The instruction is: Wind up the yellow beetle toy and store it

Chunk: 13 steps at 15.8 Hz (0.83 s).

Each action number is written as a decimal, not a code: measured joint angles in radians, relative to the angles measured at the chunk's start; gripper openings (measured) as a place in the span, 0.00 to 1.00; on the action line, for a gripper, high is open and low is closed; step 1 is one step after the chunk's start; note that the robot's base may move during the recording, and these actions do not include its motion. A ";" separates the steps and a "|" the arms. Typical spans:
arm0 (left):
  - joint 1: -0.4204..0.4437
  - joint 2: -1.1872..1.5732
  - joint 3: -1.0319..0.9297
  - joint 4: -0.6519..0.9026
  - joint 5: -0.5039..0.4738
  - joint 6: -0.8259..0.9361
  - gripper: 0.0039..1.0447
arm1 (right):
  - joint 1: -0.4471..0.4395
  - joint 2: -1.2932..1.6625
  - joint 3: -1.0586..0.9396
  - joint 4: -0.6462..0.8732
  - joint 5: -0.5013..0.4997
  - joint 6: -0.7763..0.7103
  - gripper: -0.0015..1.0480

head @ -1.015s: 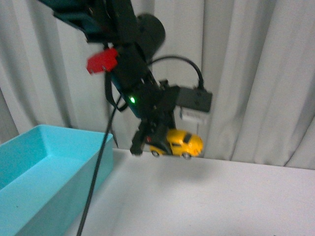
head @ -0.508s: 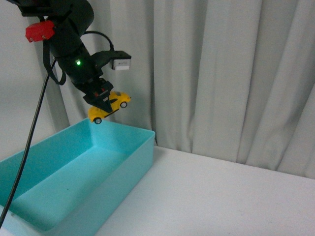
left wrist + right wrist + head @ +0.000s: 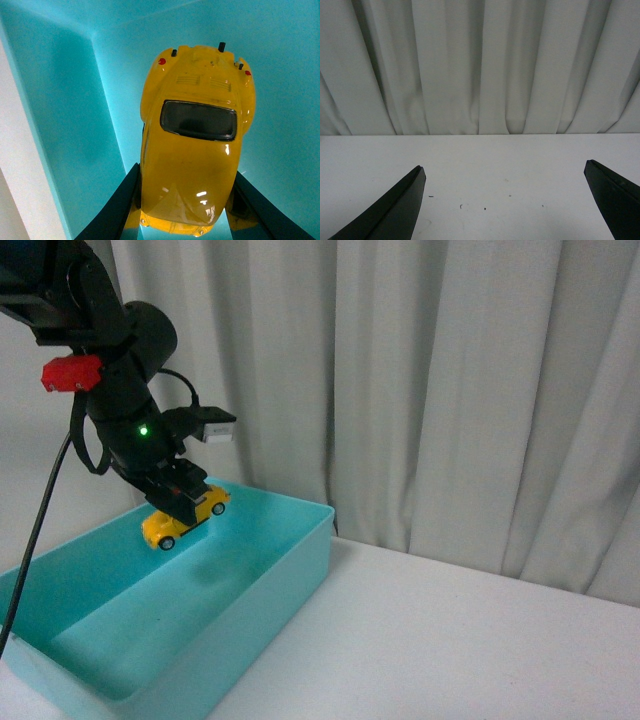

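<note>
My left gripper (image 3: 180, 502) is shut on the yellow beetle toy (image 3: 183, 517) and holds it tilted in the air over the far part of the turquoise bin (image 3: 300, 550). In the left wrist view the yellow beetle toy (image 3: 195, 135) fills the middle, seen from above with its dark window, clamped between the two dark fingers (image 3: 112, 210); the bin's floor lies below it. My right gripper (image 3: 505, 172) is open and empty over the white table (image 3: 480, 170); it does not show in the front view.
The white table (image 3: 450, 640) stretches to the right of the bin. Grey-white curtains (image 3: 450, 390) hang along the back. A black cable (image 3: 30, 540) drops from the left arm over the bin's left side.
My left gripper has carried the toy leftward from above the table to over the bin, then down towards the bin's inside. The front view has shifted too.
</note>
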 joint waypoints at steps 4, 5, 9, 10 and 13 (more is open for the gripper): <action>-0.005 0.114 0.001 0.008 -0.051 -0.038 0.38 | 0.000 0.000 0.000 0.000 0.000 0.000 0.94; -0.005 0.133 0.001 0.010 -0.068 -0.057 0.38 | 0.000 0.000 0.000 0.000 0.000 0.000 0.94; 0.008 0.166 0.000 0.012 -0.114 -0.092 0.38 | 0.000 0.000 0.000 0.000 0.000 0.000 0.94; 0.014 0.168 -0.002 0.011 -0.126 -0.094 0.38 | 0.000 0.000 0.000 0.000 0.000 0.000 0.94; 0.028 0.168 -0.008 0.010 -0.126 -0.113 0.50 | 0.000 0.000 0.000 0.000 0.000 0.000 0.94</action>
